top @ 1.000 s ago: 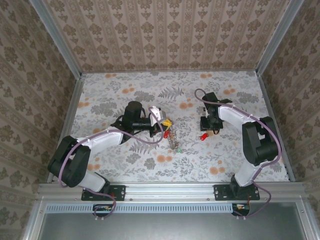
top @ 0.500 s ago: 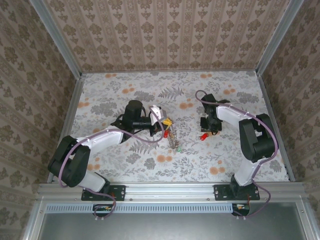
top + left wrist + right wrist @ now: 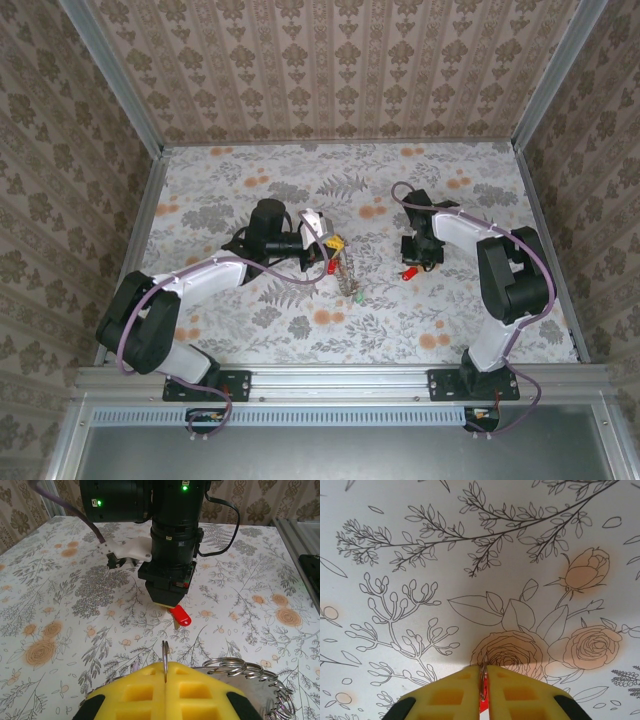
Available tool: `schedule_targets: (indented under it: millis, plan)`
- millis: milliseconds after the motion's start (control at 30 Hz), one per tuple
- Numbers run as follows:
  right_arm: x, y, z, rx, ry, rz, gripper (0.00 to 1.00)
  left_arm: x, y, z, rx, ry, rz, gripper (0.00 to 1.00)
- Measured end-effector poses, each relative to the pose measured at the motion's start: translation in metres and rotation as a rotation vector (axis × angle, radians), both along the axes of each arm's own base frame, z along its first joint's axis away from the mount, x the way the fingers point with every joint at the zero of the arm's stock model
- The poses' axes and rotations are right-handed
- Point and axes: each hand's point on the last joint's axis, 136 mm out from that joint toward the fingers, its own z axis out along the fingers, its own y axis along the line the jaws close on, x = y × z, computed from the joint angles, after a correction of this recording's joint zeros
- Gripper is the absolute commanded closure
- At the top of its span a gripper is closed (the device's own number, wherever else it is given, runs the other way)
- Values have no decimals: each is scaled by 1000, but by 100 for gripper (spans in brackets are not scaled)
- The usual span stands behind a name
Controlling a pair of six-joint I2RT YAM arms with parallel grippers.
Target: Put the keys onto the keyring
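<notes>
My left gripper is shut on the keyring, whose thin silvery edge stands upright between the yellow pads. From above, that gripper holds the keyring with a red key and a green key hanging on it. My right gripper is pressed down at the table, yellow pads closed on a small metal ring with the red key's head behind it. That red key lies under the right gripper on the cloth.
A cluster of small split rings sits beside the left pads. The flowered tablecloth covers the table, with patterned walls on three sides and a metal rail at the near edge.
The right gripper's jaws have closed on the red key's small ring. The left arm and the keyring have stayed still.
</notes>
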Motion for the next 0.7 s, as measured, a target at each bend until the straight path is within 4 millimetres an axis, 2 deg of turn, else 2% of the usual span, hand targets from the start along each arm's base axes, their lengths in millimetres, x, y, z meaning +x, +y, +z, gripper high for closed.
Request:
schedule_targets:
  millis: [267,533,700]
  plan:
    - [-1,-3,-1,-15,1,1,85,0,-1,-1,2,3,-1,100]
    - [-3,-4,-3,-21,6,1,87,1,-1,-1,2,2,-1,100]
    - [-2,-4,-4,-19,-4,2,83,0,-2,-2,3,4,-4,100]
